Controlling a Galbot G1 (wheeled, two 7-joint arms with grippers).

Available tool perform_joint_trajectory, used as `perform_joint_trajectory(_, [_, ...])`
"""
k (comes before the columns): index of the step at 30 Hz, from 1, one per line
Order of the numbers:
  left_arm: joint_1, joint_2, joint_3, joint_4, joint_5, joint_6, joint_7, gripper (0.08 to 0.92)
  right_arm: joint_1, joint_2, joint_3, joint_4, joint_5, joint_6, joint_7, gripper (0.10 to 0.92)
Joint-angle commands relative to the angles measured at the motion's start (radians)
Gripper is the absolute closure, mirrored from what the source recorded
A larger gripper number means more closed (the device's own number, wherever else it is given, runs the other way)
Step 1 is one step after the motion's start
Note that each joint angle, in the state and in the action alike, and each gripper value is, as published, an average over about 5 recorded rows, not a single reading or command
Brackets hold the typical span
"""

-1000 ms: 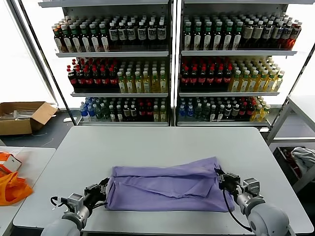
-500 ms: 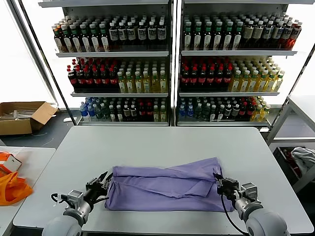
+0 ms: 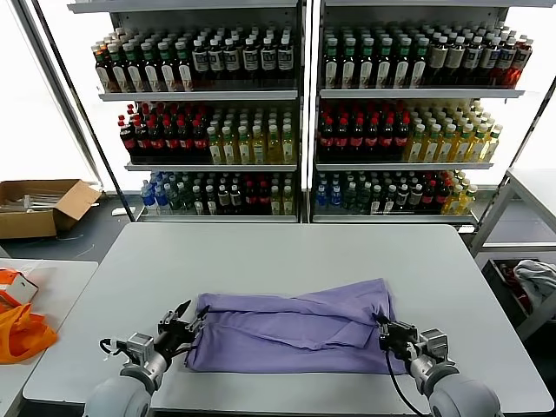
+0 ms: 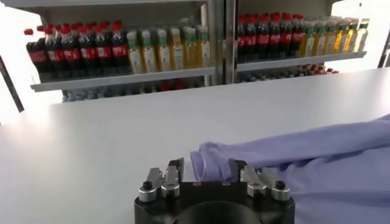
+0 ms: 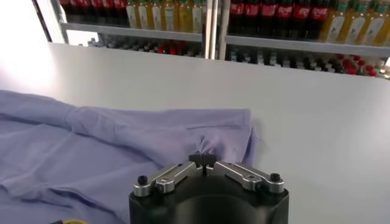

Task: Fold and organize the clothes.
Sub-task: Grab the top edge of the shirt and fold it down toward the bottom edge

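A shop: shelves (image 3: pixel 300 91) stocked with bottled drinks (image 3: pixel 200 61).

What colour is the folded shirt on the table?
Plain light purple soft cotton T-shirt, no print visible; clearest in the head view.

Lavender T-shirt (image 3: pixel 291 330) on white table (image 3: pixel 287 252); orange bag (image 3: pixel 19 330).

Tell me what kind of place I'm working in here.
Probably a shop mock-up or test lab: shelves of bottled drinks behind a bare white table, a cardboard box on the floor, and a lavender T-shirt being folded.
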Motion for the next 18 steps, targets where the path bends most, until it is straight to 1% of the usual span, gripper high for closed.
perform_joint_trajectory(1, [-0.02,-0.006,0.009,0.034,-0.003,-0.009,0.007,0.583,0.0,0.004,-0.006,-0.005,-0.005,0.001,0.001,0.918])
perform_joint_trajectory(8, [-0.027,-0.003,0.014,0.052,-0.003,-0.005,0.012,0.79,0.003,0.011,-0.011,-0.009,-0.011,0.001,0.001,0.918])
perform_joint_trajectory(11, [-0.032,-0.002,0.019,0.057,-0.006,0.0,0.016,0.859,0.002,0.013,-0.011,-0.011,-0.015,0.001,-0.001,0.918])
perform_joint_trajectory(12, [-0.033,-0.003,0.021,0.058,-0.008,0.002,0.017,0.873,0.002,0.014,-0.011,-0.012,-0.016,0.001,-0.001,0.918])
perform_joint_trajectory(14, [-0.034,-0.003,0.024,0.059,-0.011,0.006,0.02,0.875,0.002,0.016,-0.011,-0.015,-0.019,0.001,-0.001,0.918])
perform_joint_trajectory(18, [-0.032,-0.006,0.027,0.062,-0.012,0.005,0.027,0.848,0.002,0.02,-0.015,-0.019,-0.025,0.001,0.0,0.918])
